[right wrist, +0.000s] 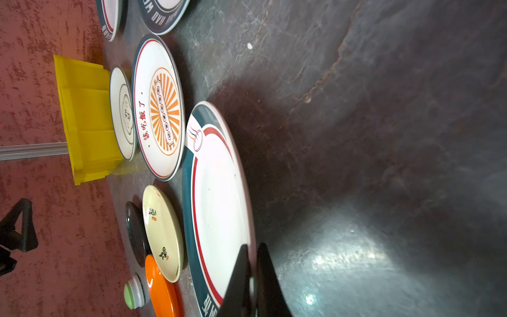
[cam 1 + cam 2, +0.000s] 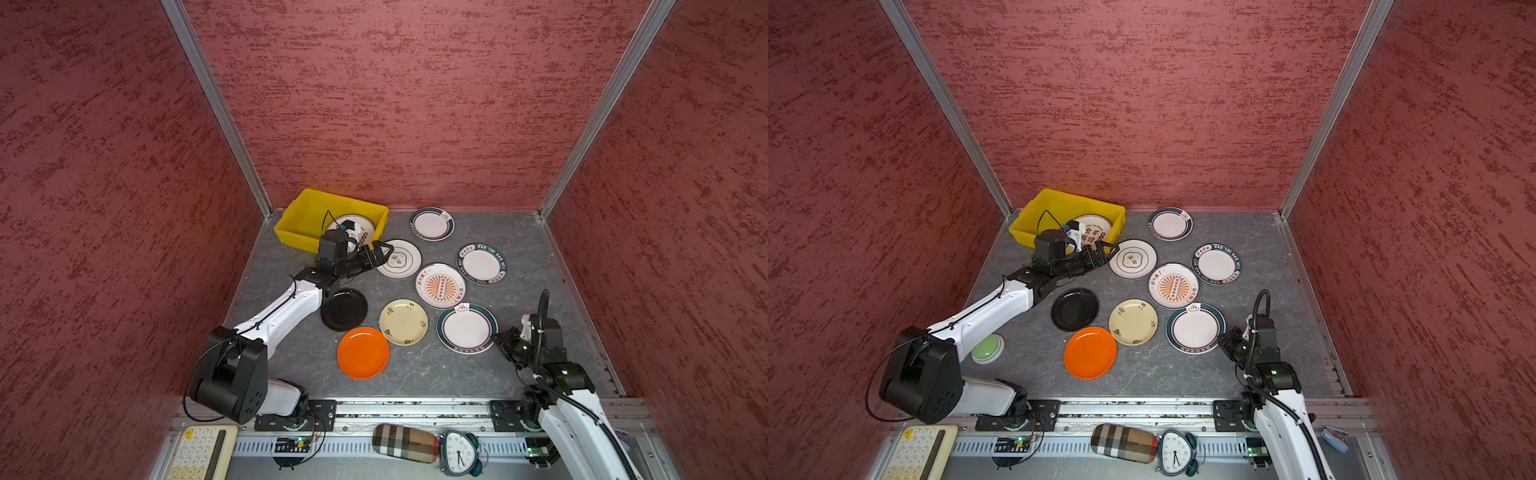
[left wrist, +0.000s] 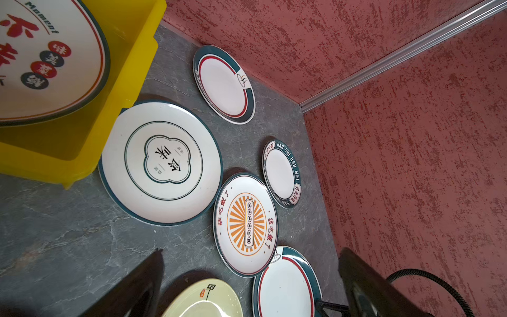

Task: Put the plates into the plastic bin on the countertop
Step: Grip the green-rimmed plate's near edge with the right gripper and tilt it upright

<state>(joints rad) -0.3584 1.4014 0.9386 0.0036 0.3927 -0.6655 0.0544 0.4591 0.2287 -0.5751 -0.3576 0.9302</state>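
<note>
The yellow plastic bin (image 2: 305,214) stands at the back left of the countertop (image 2: 519,374), with one red-lettered plate (image 2: 366,227) inside. My left gripper (image 2: 382,250) hangs open and empty by the bin's near right corner, at the edge of the cloud-outline plate (image 2: 401,259). On the countertop lie the sunburst plate (image 2: 439,286), black plate (image 2: 344,309), orange plate (image 2: 362,352), cream floral plate (image 2: 403,322) and teal-rimmed plates (image 2: 432,223) (image 2: 482,264). My right gripper (image 1: 252,245) is shut on the right rim of the large teal-rimmed plate (image 1: 219,192), which lies on the countertop.
A green push button (image 2: 987,348) sits near the left arm's elbow. On the front rail lie a cream keypad (image 2: 199,453), a checked case (image 2: 405,442) and an alarm clock (image 2: 459,453). Red textured walls (image 2: 415,104) close in three sides.
</note>
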